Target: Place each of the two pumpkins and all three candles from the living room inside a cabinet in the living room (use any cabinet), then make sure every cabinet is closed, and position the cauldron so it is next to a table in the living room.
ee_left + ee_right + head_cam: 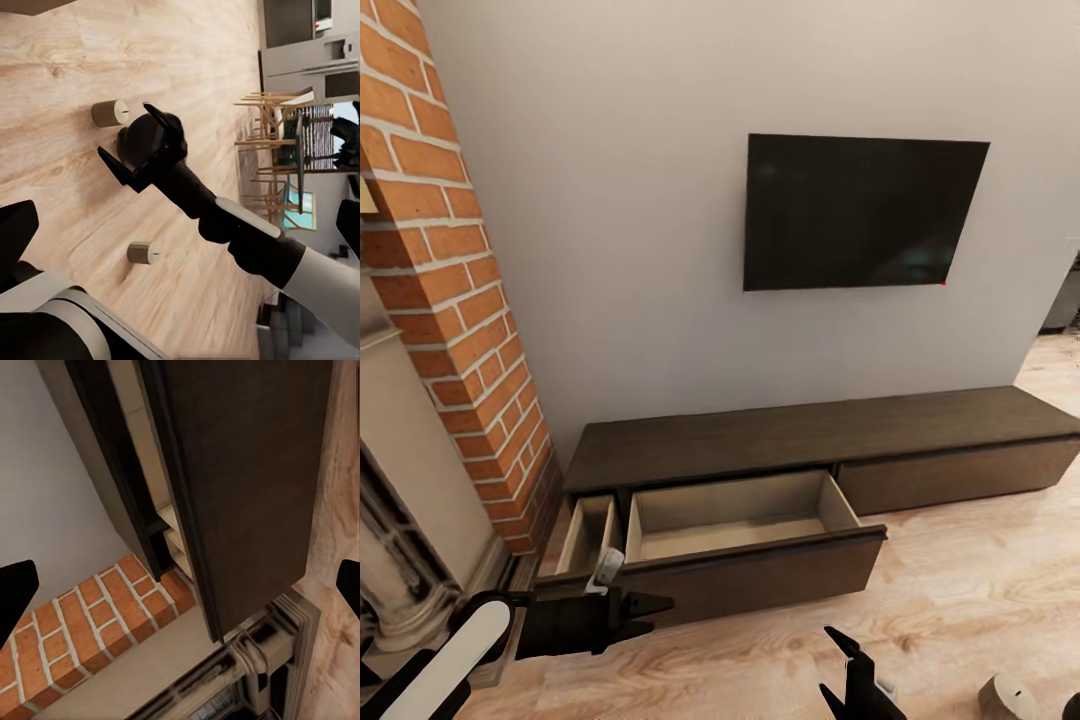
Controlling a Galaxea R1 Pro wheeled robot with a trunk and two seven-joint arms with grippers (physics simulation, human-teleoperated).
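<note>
The cabinet (pixel 810 440) runs along the wall with two drawers pulled out, a small left one (pixel 588 535) and a wide one (pixel 740 520). Both show pale, bare insides. My left gripper (pixel 655 615) hangs open in front of the small drawer, holding nothing. Low over the floor, my right gripper (pixel 830 660) (pixel 124 127) is also open and empty. One candle (pixel 1008 695) (pixel 110 112) lies on the floor beside it, and a second candle (pixel 142 253) lies nearer. A dark round shape (pixel 1072 706) sits at the frame's corner; I cannot tell if it is the cauldron. Pumpkins are out of view.
A brick column (pixel 460 300) and a fireplace surround (pixel 400 560) stand left of the cabinet. A TV (pixel 860 212) hangs on the wall above. Wood floor (pixel 960 600) stretches to the right. Dining chairs (pixel 274 127) and kitchen units (pixel 315 45) stand far off.
</note>
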